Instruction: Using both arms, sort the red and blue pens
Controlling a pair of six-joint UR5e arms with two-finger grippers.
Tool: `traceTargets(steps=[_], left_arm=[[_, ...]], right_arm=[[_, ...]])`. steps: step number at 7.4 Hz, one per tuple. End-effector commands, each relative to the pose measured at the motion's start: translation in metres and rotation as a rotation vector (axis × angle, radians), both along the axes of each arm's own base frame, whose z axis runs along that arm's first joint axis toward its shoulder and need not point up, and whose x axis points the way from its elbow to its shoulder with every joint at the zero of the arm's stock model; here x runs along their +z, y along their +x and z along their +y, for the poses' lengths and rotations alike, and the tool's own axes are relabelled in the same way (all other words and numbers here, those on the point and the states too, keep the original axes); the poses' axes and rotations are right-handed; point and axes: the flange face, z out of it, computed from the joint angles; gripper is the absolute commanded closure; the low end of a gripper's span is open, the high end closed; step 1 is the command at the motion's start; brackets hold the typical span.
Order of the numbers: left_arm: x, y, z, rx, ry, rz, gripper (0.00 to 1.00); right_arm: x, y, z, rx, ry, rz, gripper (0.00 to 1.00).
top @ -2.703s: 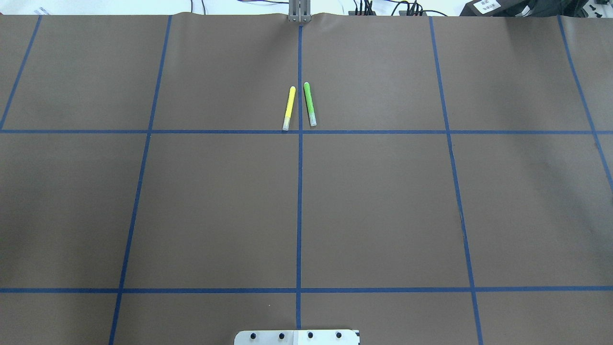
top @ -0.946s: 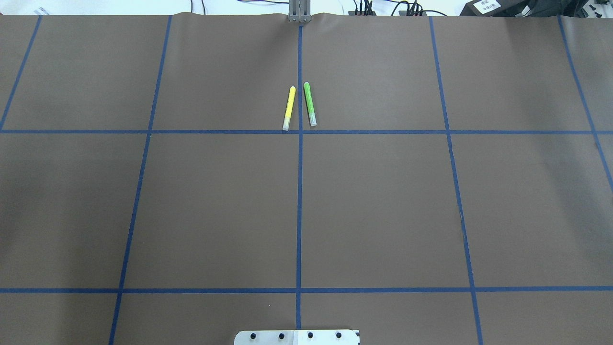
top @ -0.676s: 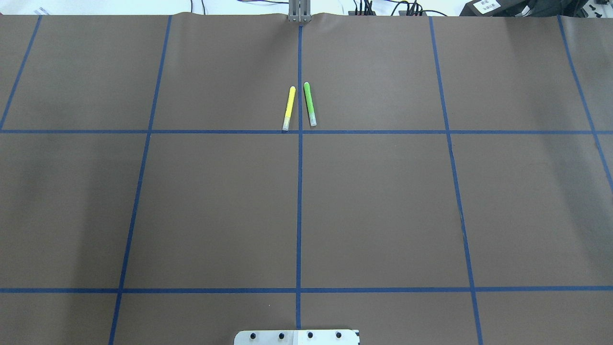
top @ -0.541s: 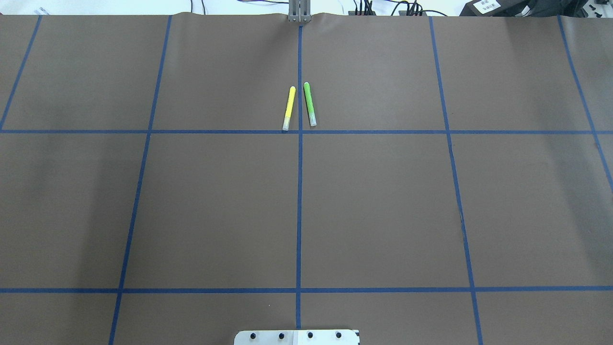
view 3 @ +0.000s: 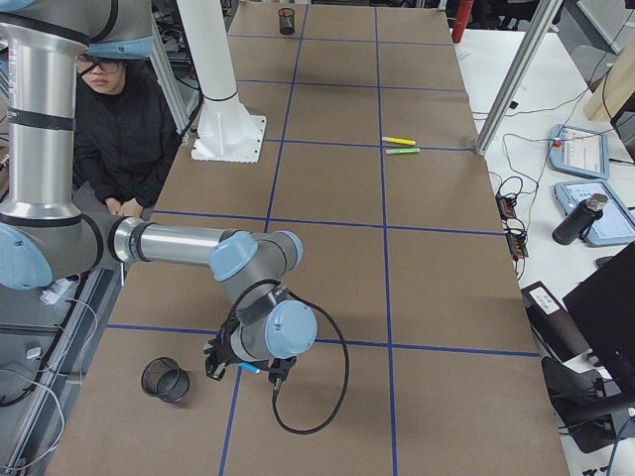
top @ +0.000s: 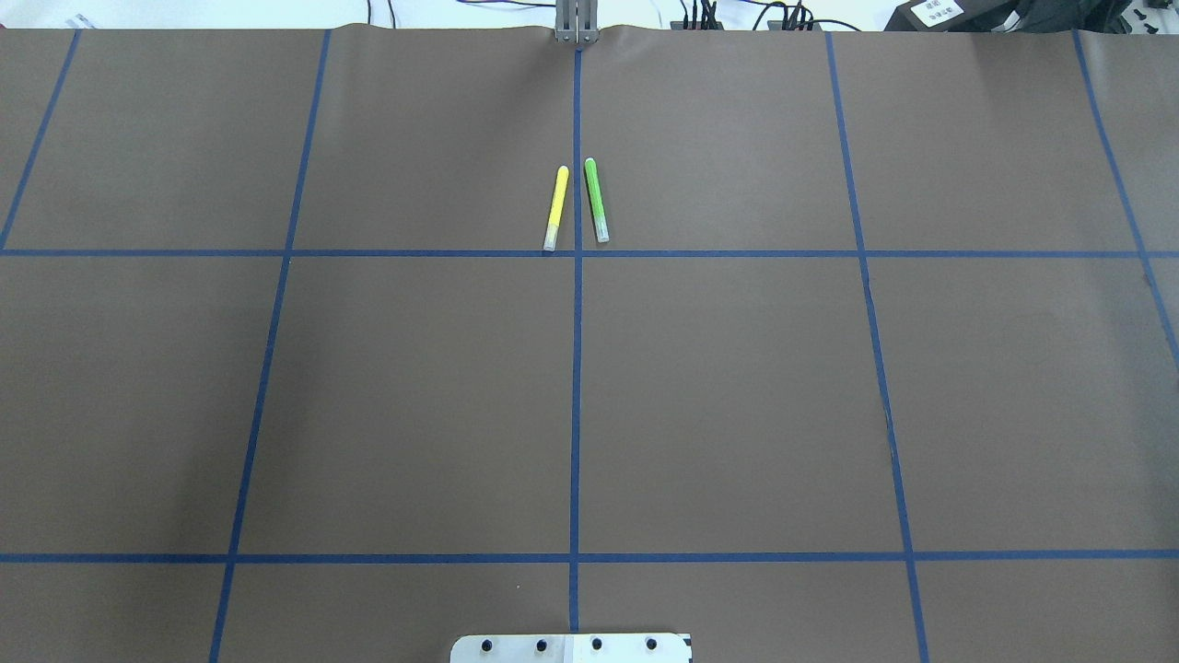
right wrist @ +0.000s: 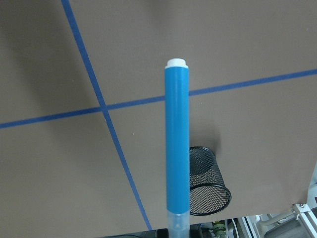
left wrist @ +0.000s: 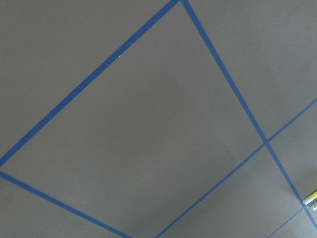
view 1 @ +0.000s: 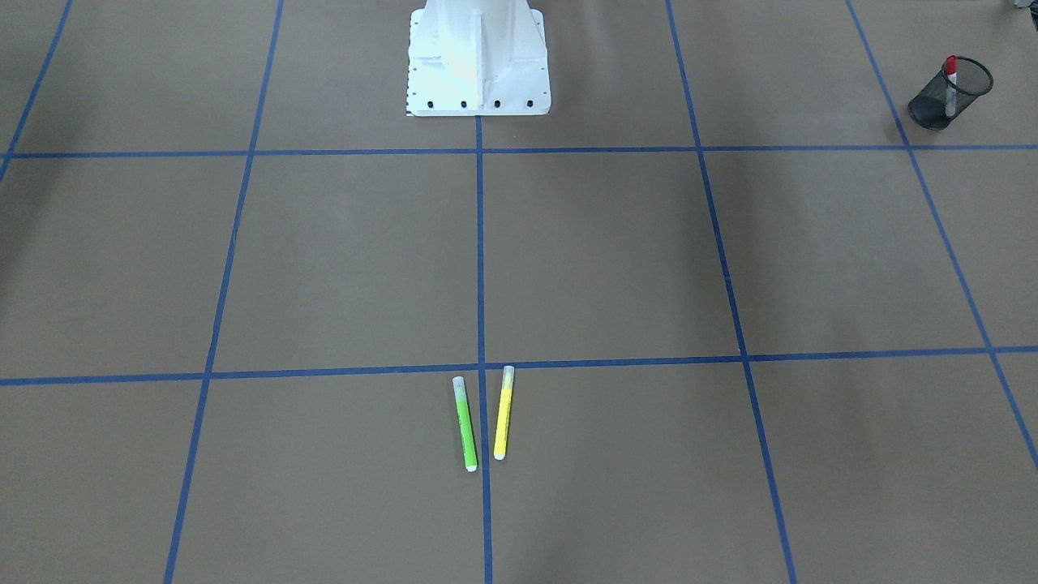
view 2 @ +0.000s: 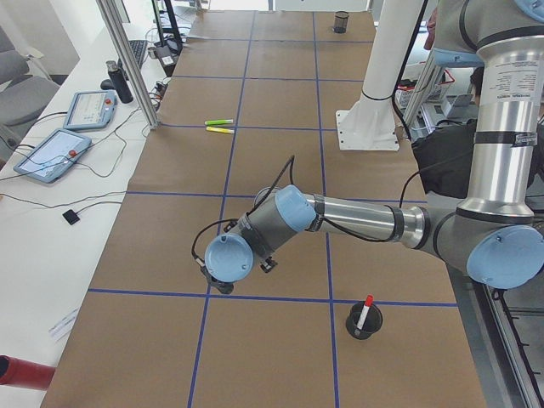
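The blue pen point(right wrist: 177, 144) hangs in mid-air in the right wrist view, its clear end at the frame's bottom edge, with an empty black mesh cup point(right wrist: 208, 186) below and to its right. My right gripper point(view 3: 243, 368) is high over the table just right of that cup point(view 3: 164, 379) and is shut on the blue pen point(view 3: 249, 368). The red pen point(view 1: 950, 79) stands in another mesh cup point(view 1: 945, 97). My left gripper point(view 2: 217, 280) hovers left of that cup point(view 2: 364, 321); it is open.
A yellow marker point(top: 556, 208) and a green marker point(top: 596, 200) lie side by side at the far middle of the table. The white robot base point(view 1: 477, 57) stands at the near edge. A person point(view 3: 114, 129) sits beside the base.
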Motion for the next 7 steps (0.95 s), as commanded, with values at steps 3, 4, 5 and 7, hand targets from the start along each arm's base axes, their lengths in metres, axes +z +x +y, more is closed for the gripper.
traceTargets(steps=[3, 4, 5, 7], left_arm=[[-0.024, 0.017, -0.023, -0.019, 0.033, -0.031, 0.00], [-0.027, 0.018, -0.024, -0.021, 0.035, -0.033, 0.00], [-0.028, 0.019, -0.025, -0.020, 0.035, -0.033, 0.00], [-0.032, 0.019, -0.027, -0.021, 0.043, -0.034, 0.00]], right_arm=[[0.037, -0.002, 0.129, 0.109, -0.269, -0.146, 1.00], [0.038, -0.003, 0.146, 0.116, -0.349, -0.174, 1.00], [0.051, -0.003, 0.160, 0.143, -0.399, -0.201, 1.00], [0.080, -0.010, 0.175, 0.157, -0.482, -0.230, 1.00]])
